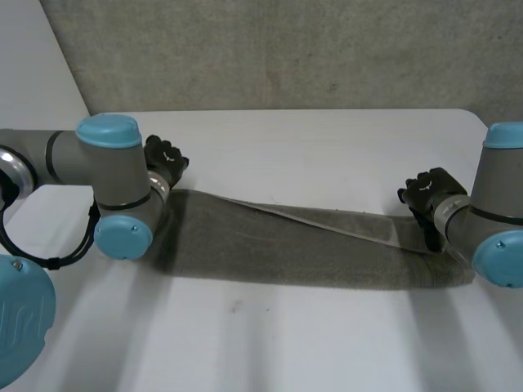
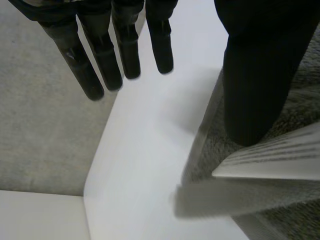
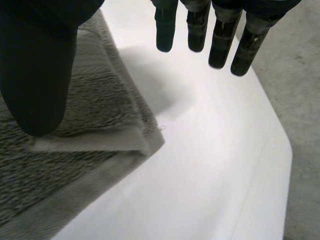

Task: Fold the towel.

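**Op A:** Towel (image 1: 310,245) hold status, both ends?

**Op B:** The left hand (image 2: 260,75) was spread: fingers (image 2: 100,55) straight over the table (image 1: 327,147), thumb apart and above the towel's end, nothing pinched. The right hand (image 3: 35,65) had the same config at the opp. end, thumb over a corner w/ a pale hem.

**Op A:** Towel posn?

**Op B:** It lay as a long dark-grey strip across the white table, betw. the two hands.
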Motion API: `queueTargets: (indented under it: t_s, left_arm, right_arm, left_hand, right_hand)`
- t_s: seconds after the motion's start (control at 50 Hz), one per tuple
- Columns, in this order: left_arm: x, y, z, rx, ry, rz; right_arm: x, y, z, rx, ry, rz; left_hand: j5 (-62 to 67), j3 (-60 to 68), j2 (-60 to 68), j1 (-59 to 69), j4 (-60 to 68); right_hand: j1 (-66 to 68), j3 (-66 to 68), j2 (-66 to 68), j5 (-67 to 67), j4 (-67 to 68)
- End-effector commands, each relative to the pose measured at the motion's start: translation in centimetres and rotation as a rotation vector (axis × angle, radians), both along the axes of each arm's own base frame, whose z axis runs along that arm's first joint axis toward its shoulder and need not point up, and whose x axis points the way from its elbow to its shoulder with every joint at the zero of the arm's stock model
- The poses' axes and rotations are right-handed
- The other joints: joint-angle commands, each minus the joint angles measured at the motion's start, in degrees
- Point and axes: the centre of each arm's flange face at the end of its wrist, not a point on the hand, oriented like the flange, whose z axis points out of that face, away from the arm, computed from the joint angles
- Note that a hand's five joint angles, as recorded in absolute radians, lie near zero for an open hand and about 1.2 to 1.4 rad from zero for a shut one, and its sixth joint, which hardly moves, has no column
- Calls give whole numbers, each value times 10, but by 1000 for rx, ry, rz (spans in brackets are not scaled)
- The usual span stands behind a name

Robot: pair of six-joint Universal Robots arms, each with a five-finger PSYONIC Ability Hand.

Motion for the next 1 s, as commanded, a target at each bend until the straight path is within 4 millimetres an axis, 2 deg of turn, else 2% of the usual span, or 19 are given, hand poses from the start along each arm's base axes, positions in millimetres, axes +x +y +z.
queueTargets:
  t_s: [0.02,0.12,0.24,0.28,0.34,0.4,0.48,0.5,0.54,0.56,0.6,0.62,0.66,0.68,0.76,0.84,0.92,1.0]
  left_arm:
    - [-2,-7,14,-51,28,2]
    - [-3,-18,35,-126,65,10]
    - [1,-26,50,-169,104,27]
    - [7,-29,56,-165,153,47]
    - [10,-28,61,-158,192,58]
    - [15,-23,63,-112,272,81]
    - [29,-4,69,3,372,101]
    - [29,-4,69,3,372,101]
    - [33,14,70,108,416,74]
    - [33,15,70,109,416,74]
    - [40,32,65,237,444,58]
    - [40,32,65,237,444,58]
    - [49,49,54,388,460,91]
    - [49,49,54,389,460,91]
    - [57,68,37,557,448,152]
    - [62,69,29,576,443,172]
    - [75,53,25,526,465,202]
    - [77,48,24,511,467,207]
  right_arm:
    - [2,-8,9,-58,-20,-10]
    - [1,-22,34,-153,-79,-35]
    - [2,-37,53,-266,-137,-47]
    - [-7,-50,60,-334,-176,-78]
    - [-13,-53,64,-349,-190,-97]
    - [-19,-48,69,-324,-213,-112]
    - [-23,-25,74,-201,-229,-119]
    - [-23,-25,74,-200,-229,-119]
    - [-28,-6,74,-71,-247,-106]
    - [-28,-6,74,-71,-247,-106]
    - [-29,16,69,81,-272,-70]
    - [-29,16,69,82,-272,-69]
    - [-33,36,61,251,-294,-44]
    - [-33,36,60,252,-294,-44]
    - [-40,57,48,450,-336,-34]
    - [-44,60,41,487,-358,-34]
    - [-49,56,34,472,-364,-47]
    - [-50,52,29,449,-361,-48]
  left_hand:
    - [-26,-27,-23,-25,-25]
    - [-26,-27,-23,-25,-25]
    - [-27,-29,-24,-27,-27]
    - [-24,-25,-21,-23,-24]
    - [-21,-22,-18,-20,-20]
    - [-14,-15,-11,-13,-14]
    - [28,27,31,29,28]
    - [28,27,31,29,29]
    - [65,64,68,66,65]
    - [65,64,68,66,66]
    - [105,104,108,106,106]
    - [106,104,109,106,106]
    - [132,131,135,133,133]
    - [132,131,136,133,133]
    - [131,129,134,132,131]
    - [127,126,130,128,128]
    - [126,124,129,127,126]
    - [122,121,125,123,123]
  right_hand:
    - [-30,-43,-49,-51,-44]
    - [-30,-43,-49,-51,-44]
    - [-30,-43,-49,-51,-44]
    - [-30,-43,-49,-51,-44]
    - [-30,-43,-49,-51,-44]
    - [-30,-43,-49,-51,-44]
    - [-30,-43,-49,-51,-44]
    - [-30,-43,-49,-51,-44]
    - [44,31,25,24,31]
    - [45,32,26,24,31]
    - [103,90,84,83,90]
    - [103,91,85,83,90]
    - [130,117,111,110,117]
    - [130,117,111,110,117]
    - [208,195,189,187,194]
    - [265,252,246,244,251]
    - [275,262,256,254,261]
    - [278,265,259,258,265]
